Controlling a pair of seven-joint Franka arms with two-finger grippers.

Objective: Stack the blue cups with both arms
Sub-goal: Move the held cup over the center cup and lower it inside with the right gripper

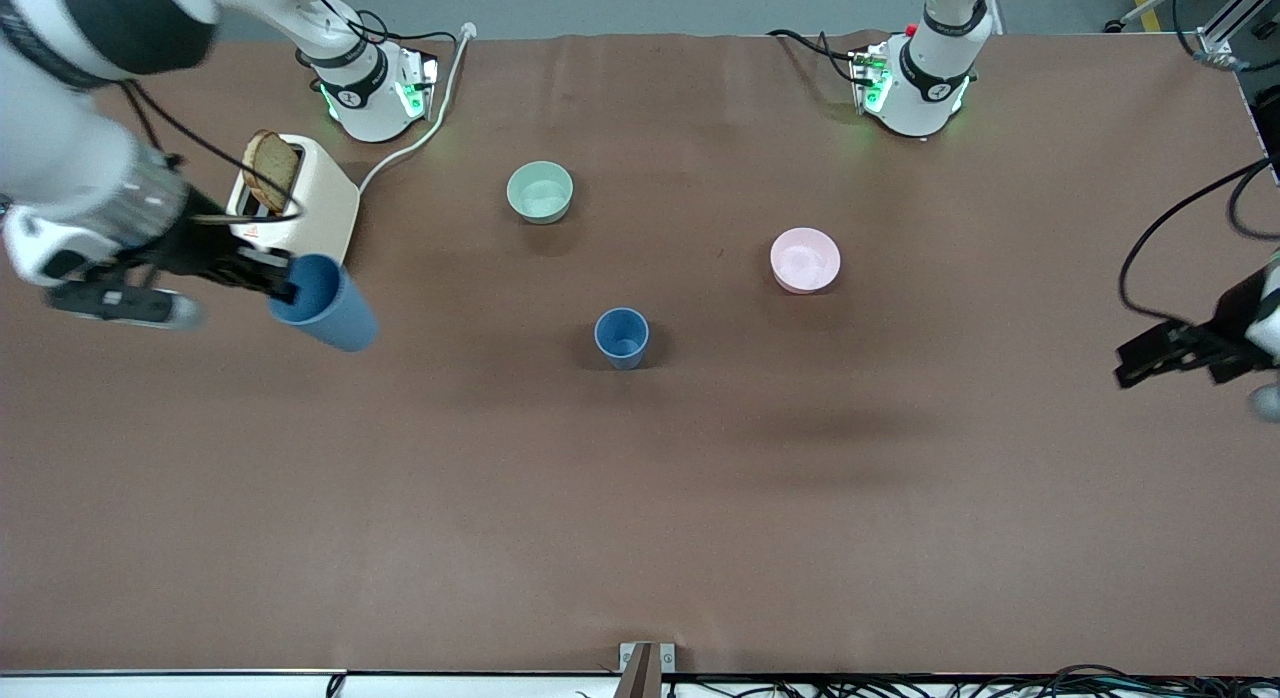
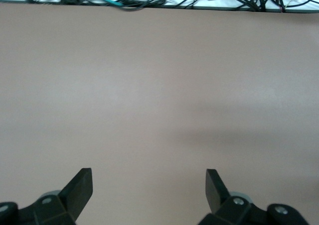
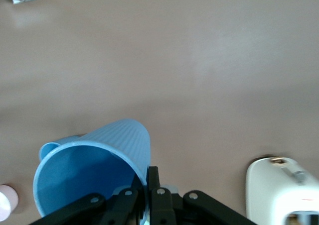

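Note:
My right gripper [image 1: 285, 283] is shut on the rim of a blue cup [image 1: 325, 306] and holds it tilted in the air, over the table beside the toaster. In the right wrist view the fingers [image 3: 155, 177] pinch the cup's wall [image 3: 99, 160]. The second blue cup [image 1: 621, 337] stands upright near the table's middle; its rim peeks past the held cup in the right wrist view [image 3: 49, 148]. My left gripper [image 1: 1135, 366] is open and empty, over bare table at the left arm's end, its fingers wide apart in the left wrist view [image 2: 148, 177].
A white toaster [image 1: 310, 203] with a slice of bread [image 1: 270, 168] stands near the right arm's base, its cable [image 1: 420, 138] running to the table's edge. A mint-green bowl [image 1: 540, 191] and a pale pink bowl [image 1: 805, 259] sit farther from the camera than the standing cup.

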